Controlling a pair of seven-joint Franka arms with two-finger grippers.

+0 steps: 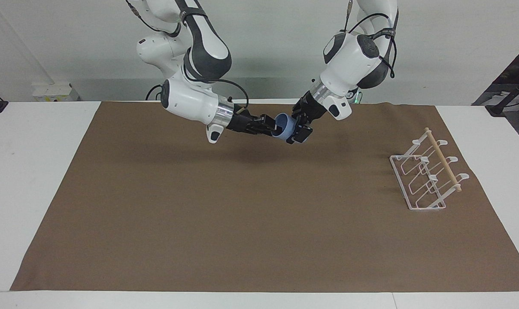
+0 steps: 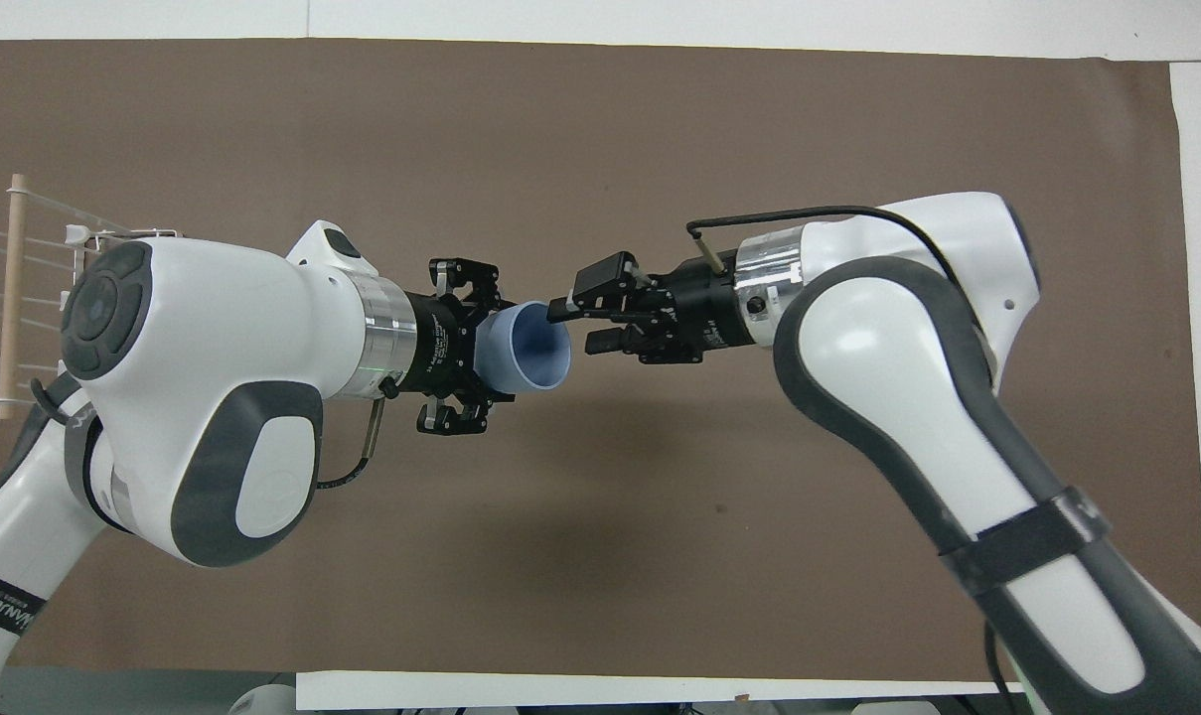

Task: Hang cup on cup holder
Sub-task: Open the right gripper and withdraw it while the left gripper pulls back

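Note:
The light blue cup point(image 2: 530, 350) hangs in the air over the brown mat, lying sideways, its mouth turned toward the right arm. My left gripper point(image 2: 486, 348) is shut on the cup's narrow base point(image 1: 287, 128). My right gripper point(image 2: 580, 323) is open just off the rim, its fingers apart and holding nothing; in the facing view it point(image 1: 268, 124) sits right beside the cup's mouth. The white wire cup holder point(image 1: 426, 177) with its wooden dowel stands on the mat at the left arm's end. In the overhead view the left arm hides part of the cup holder point(image 2: 19, 298).
A brown mat point(image 1: 242, 214) covers most of the white table point(image 1: 27, 171). Both arms meet above the part of the mat nearest the robots.

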